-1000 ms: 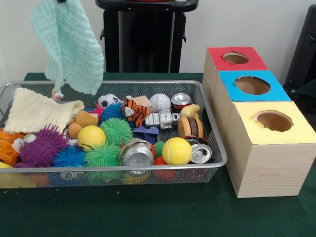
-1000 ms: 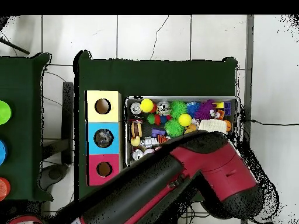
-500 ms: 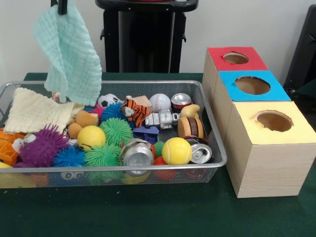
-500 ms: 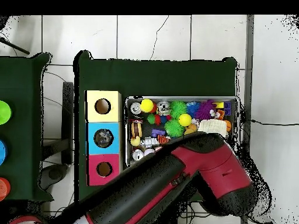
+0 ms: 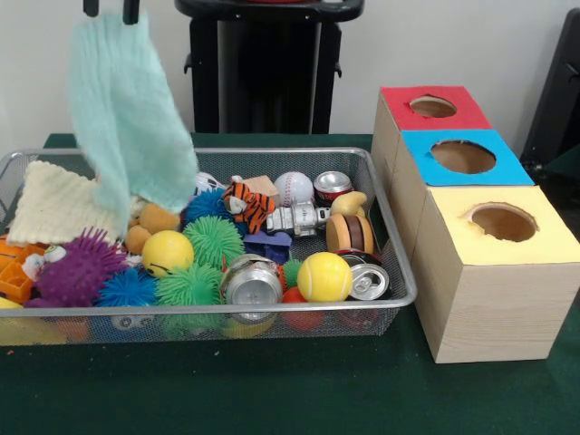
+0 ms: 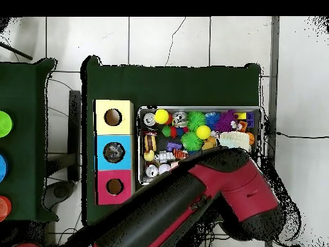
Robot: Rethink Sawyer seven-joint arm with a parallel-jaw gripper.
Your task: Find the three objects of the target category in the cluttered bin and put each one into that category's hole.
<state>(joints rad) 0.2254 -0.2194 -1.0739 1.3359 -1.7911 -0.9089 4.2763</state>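
Observation:
My gripper [image 5: 111, 9] shows only as two dark fingertips at the top edge, standing apart and open. Just below them a mint green cloth [image 5: 127, 118] hangs blurred in the air over the left part of the wire bin [image 5: 391, 245], no longer pinched. A cream cloth [image 5: 56, 204] lies in the bin's far left corner. Crushed cans [image 5: 252, 281] [image 5: 369, 279] [image 5: 332, 186], yellow balls [image 5: 323, 276] [image 5: 168, 251], spiky balls and a toy tiger [image 5: 246, 201] fill the bin. In the overhead view the red arm [image 6: 193, 196] hides the gripper and the bin's lower part.
Three wooden boxes with round holes stand in a row beside the bin: red top [image 5: 433, 109], blue top [image 5: 462, 156], yellow top [image 5: 503, 222]. In the overhead view they lie left of the bin [image 6: 199, 109], with the yellow box [image 6: 114, 117] farthest from the base.
The fingertips have spread apart and let go of the mint cloth. The cloth has dropped lower over the bin's left side and is blurred with motion.

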